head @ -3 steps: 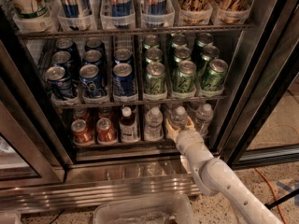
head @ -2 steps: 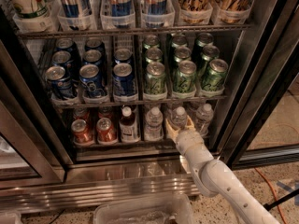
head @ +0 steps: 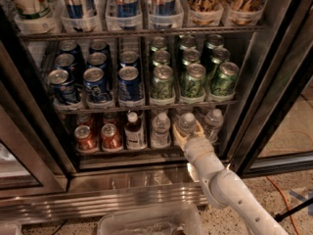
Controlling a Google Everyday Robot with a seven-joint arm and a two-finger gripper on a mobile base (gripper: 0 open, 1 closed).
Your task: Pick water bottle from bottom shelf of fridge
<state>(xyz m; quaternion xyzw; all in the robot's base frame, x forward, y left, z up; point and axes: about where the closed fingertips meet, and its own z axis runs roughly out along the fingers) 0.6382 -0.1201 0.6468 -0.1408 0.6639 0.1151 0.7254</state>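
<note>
The end effector (head: 187, 131) is at the water bottle (head: 187, 118) on the bottom shelf (head: 117, 152) — I cannot tell whether it grips — lifting out remains.

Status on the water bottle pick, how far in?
Done: the reach. The gripper is inside the fridge at the bottom shelf. In hand: the grasp. It sits right at the middle water bottle, which stands level with its neighbours. Left: confirm grip, lift, pull out.
</note>
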